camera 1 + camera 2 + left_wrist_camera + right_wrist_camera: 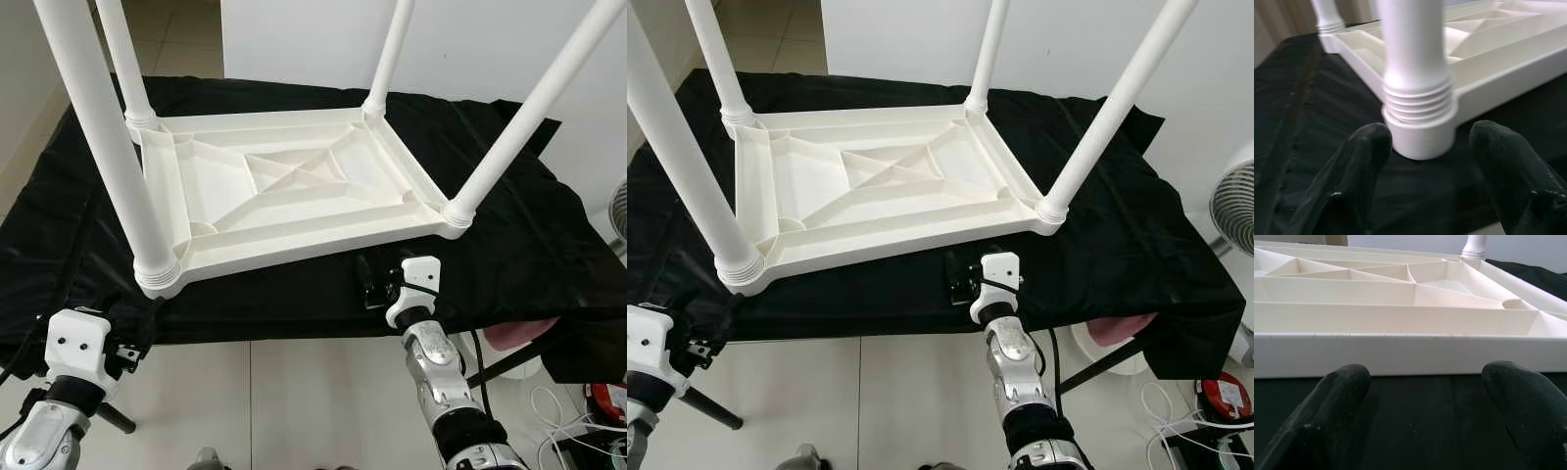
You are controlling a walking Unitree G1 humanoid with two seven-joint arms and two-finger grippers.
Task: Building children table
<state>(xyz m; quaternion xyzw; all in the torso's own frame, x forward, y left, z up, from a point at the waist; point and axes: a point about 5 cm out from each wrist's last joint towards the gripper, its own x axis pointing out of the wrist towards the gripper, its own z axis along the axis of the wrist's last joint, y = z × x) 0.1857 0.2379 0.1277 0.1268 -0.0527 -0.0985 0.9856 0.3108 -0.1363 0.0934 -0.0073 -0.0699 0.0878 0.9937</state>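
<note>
Inverted tabletop (284,196) lying underside-up on the black cloth (509,235), all four legs (93,127) standing in their corner sockets. You are looking at the left claw (1425,166) with its fingers (1359,161) spread wide, hovering just short of the near-left leg's ringed collar (1418,100); the socket is sitting directly ahead, between the fingertips but untouched. The right claw (1425,401) is likewise spread and empty, facing the tabletop's near rim (1400,355), which is lying just ahead of it, with the near-right leg (519,127) off to its outer side.

Hazards, as a judgement: the collar's moulded rings are showing above the socket, as on the other legs, but this leg is possibly not fully seated; if you are closing on the socket rather than the leg, you are turning nothing. A sideways push from either claw is likely to slide the tabletop across the loose cloth, and the near rim is lying close to the cloth's front edge, so a pull toward you is risking a drop.
</note>
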